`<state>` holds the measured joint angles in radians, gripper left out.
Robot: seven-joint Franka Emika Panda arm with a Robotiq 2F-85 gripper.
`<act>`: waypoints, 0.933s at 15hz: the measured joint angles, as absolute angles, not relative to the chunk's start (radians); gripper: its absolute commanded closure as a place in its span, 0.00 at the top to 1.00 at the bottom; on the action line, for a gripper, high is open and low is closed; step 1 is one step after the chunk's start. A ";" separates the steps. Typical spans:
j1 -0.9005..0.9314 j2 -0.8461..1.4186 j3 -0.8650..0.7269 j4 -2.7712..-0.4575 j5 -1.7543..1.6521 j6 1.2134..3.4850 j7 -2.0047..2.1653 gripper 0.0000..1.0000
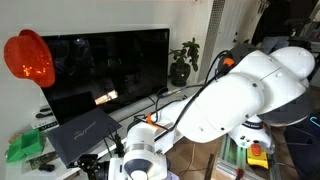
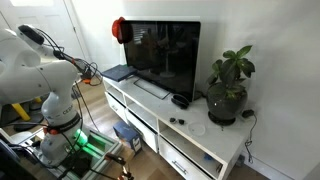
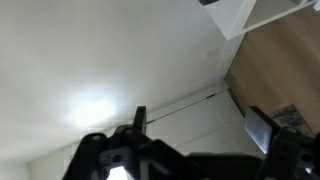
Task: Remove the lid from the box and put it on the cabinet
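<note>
My claw (image 3: 180, 140) stands open, nothing between its dark fingers (image 3: 262, 128). It faces a plain white surface crossed by a thin seam, with wooden floor (image 3: 285, 70) off to one side and free room round the tips. Near it, at the end of the long low white cabinet (image 2: 165, 110), the flat dark grey matte lid (image 1: 85, 125) lies closed on the shallow dark grey box (image 2: 119, 73), a small bright green container (image 1: 25, 148) just beside it and the big black TV screen (image 2: 165, 60) behind. My thick white arm (image 1: 240, 95) is folded, elbow high, wrist low toward that end.
</note>
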<state>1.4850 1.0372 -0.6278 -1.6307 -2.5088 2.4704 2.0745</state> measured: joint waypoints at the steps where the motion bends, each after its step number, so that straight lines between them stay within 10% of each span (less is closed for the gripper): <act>1: 1.514 1.010 -0.663 -1.659 -2.508 2.522 2.119 1.00; 14: 1.561 0.504 -0.680 -2.022 -2.507 2.672 2.425 1.00</act>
<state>1.5612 0.5039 -0.6802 -2.0224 -2.5067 2.6724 2.4247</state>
